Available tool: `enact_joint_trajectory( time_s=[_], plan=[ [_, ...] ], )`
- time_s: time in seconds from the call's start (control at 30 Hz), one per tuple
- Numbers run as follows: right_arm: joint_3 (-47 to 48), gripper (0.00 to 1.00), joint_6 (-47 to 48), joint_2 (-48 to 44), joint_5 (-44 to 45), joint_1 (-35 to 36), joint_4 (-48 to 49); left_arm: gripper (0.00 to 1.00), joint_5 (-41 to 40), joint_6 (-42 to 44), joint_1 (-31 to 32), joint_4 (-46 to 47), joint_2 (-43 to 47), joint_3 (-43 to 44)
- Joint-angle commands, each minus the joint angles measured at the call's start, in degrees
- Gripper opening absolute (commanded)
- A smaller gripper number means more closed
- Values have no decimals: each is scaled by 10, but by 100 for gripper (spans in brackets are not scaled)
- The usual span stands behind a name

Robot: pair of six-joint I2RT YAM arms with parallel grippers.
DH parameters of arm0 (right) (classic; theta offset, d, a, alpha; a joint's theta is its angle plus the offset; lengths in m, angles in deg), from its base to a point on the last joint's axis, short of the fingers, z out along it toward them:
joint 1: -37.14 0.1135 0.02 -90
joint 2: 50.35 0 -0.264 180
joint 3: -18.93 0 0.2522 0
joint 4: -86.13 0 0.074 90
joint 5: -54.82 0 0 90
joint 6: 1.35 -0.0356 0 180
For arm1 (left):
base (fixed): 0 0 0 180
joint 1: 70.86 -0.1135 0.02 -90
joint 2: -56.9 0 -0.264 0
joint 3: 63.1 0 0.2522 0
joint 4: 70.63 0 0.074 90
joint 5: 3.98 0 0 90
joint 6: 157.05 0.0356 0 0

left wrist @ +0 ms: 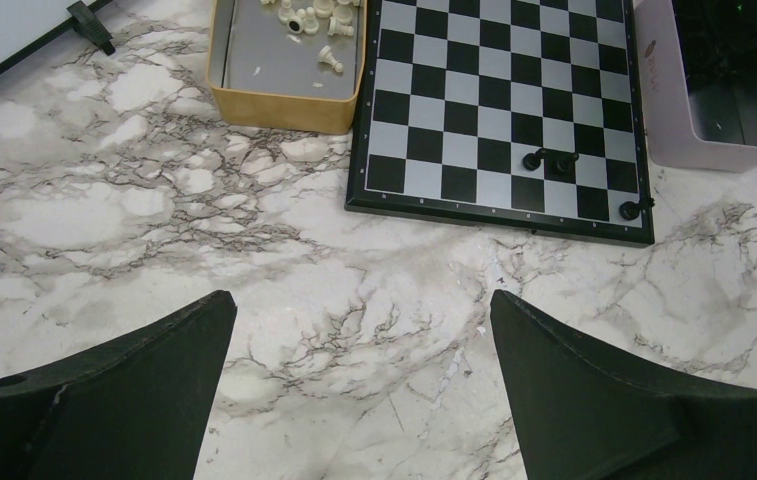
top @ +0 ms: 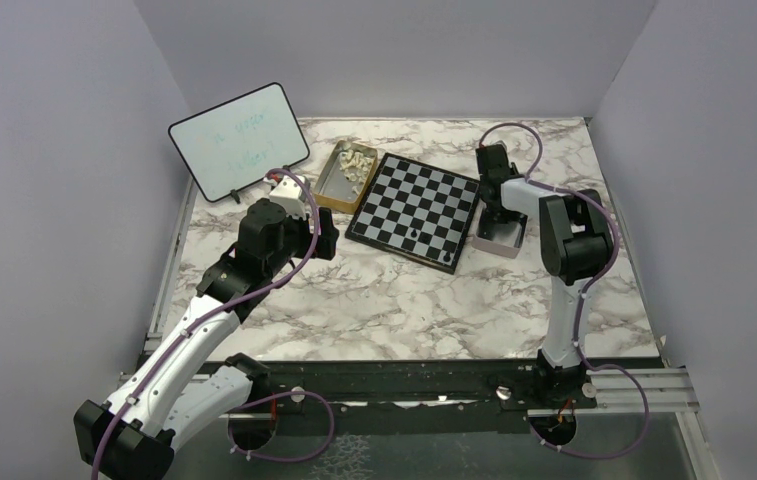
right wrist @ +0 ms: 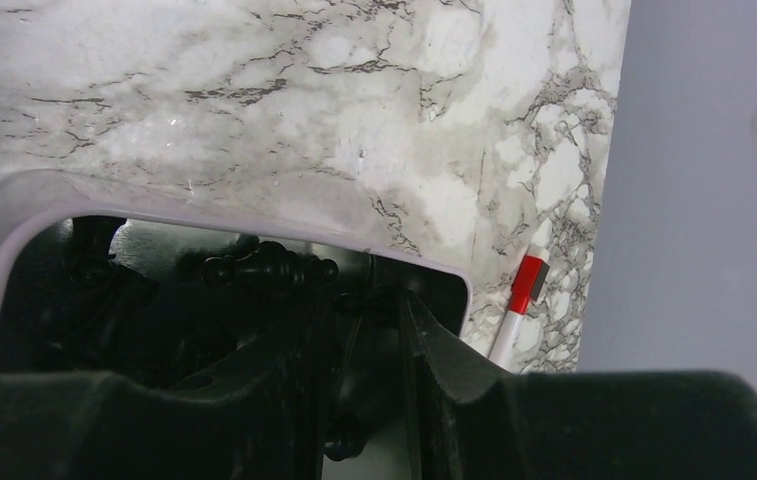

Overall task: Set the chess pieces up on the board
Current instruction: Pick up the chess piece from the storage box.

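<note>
**Entry: chess set-up, early stage.**
- The board (left wrist: 499, 110) is laid on the bench (left wrist: 154, 230). Three black chess pieces (left wrist: 532, 158) are stood on its near rows.
- Cream pieces (left wrist: 330, 57) are kept in a gold tin (left wrist: 284, 108) just beside it.
- The right end effector (right wrist: 364, 310) is lowered into the white tray (left wrist: 714, 155) of black pieces (right wrist: 269, 268), jaws narrowed. Whether a piece is gripped cannot be told.
- The left end effector (left wrist: 359, 300) is fully spread, nothing held, above bare bench.
- Step judged: a black piece is being picked.
- Next called for: a clean lift and upright placement on a vacant square.

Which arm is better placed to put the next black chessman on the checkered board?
Right. The right gripper is down inside the pale box holding black chessmen, beside the black-and-white checkered board. The left gripper hovers open over the marble table, short of the gold tin.
</note>
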Motion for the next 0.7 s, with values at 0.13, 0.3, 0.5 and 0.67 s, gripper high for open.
enact_joint_trajectory(
  time_s=[0.13, 0.3, 0.5, 0.67],
  plan=[
    [20, 31, 21, 26, 37, 4, 18, 99, 3, 6, 2, 9, 7, -2],
    [13, 28, 24, 27, 40, 8, 25, 99, 4, 6, 2, 9, 8, -2],
    [19, 23, 28, 28, 43, 8, 26, 99, 2, 6, 2, 9, 8, -2],
    [22, 19, 29, 26, 45, 8, 26, 99, 3, 6, 1, 9, 8, -2]
  ],
)
